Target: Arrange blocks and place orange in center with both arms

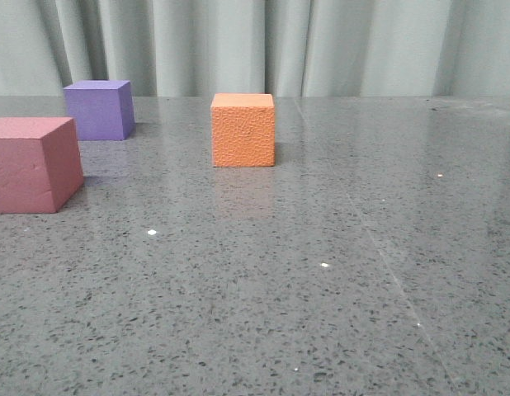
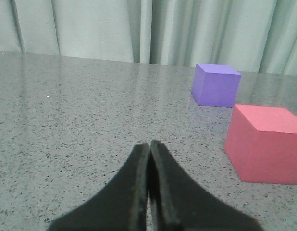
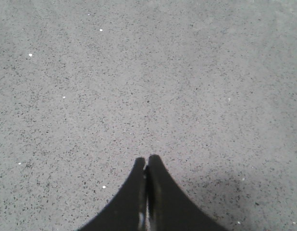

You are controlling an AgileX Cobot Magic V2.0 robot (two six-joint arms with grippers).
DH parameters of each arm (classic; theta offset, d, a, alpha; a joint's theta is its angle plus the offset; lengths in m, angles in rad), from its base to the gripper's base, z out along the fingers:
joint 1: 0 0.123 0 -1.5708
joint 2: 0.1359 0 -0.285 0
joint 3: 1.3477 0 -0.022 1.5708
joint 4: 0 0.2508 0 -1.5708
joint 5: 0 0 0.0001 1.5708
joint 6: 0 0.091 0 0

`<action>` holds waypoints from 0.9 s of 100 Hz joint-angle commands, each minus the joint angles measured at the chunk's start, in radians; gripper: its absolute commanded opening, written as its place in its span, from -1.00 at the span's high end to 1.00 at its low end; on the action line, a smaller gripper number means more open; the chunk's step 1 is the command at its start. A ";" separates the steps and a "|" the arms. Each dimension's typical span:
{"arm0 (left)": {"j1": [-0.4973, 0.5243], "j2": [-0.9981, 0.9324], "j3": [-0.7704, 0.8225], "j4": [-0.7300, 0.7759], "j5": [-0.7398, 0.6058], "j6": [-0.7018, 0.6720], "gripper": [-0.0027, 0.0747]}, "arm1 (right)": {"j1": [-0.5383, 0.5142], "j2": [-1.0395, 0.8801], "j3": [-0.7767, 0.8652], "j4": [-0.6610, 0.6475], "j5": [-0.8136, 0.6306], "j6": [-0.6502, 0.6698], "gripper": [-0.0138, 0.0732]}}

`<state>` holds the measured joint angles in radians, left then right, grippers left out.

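Observation:
In the front view the orange cube [image 1: 243, 130] stands mid-table, right of the purple cube [image 1: 98, 110] at the far left and the pink-red cube [image 1: 32, 164] nearer at the left edge. No gripper shows in the front view. In the left wrist view my left gripper [image 2: 149, 144] is shut and empty, with the pink-red cube [image 2: 266, 143] and the purple cube [image 2: 216, 85] ahead and to one side. In the right wrist view my right gripper [image 3: 147, 159] is shut and empty over bare speckled tabletop [image 3: 148, 72]; no cube shows there.
A pale green curtain [image 1: 255, 45] hangs behind the table's far edge. The grey speckled tabletop [image 1: 321, 280] stretches to the front and right of the orange cube.

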<state>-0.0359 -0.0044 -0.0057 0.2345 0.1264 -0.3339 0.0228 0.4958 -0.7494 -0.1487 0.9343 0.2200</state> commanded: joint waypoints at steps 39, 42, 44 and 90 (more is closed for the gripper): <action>-0.001 -0.032 0.054 0.001 -0.088 -0.002 0.98 | 0.006 -0.204 0.314 -0.003 -0.464 -0.011 0.82; -0.001 -0.032 0.054 0.001 -0.088 -0.002 0.98 | 0.006 -0.227 0.346 -0.002 -0.492 -0.011 0.82; -0.001 -0.032 0.054 0.001 -0.088 -0.002 0.98 | 0.006 -0.244 0.369 -0.002 -0.511 -0.011 0.82; -0.001 -0.032 0.054 0.001 -0.088 -0.002 0.98 | 0.006 -0.528 0.739 0.123 -0.746 -0.011 0.82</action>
<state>-0.0359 -0.0044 -0.0057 0.2345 0.1257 -0.3339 0.0292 -0.0082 -0.0189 -0.0375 0.3143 0.2178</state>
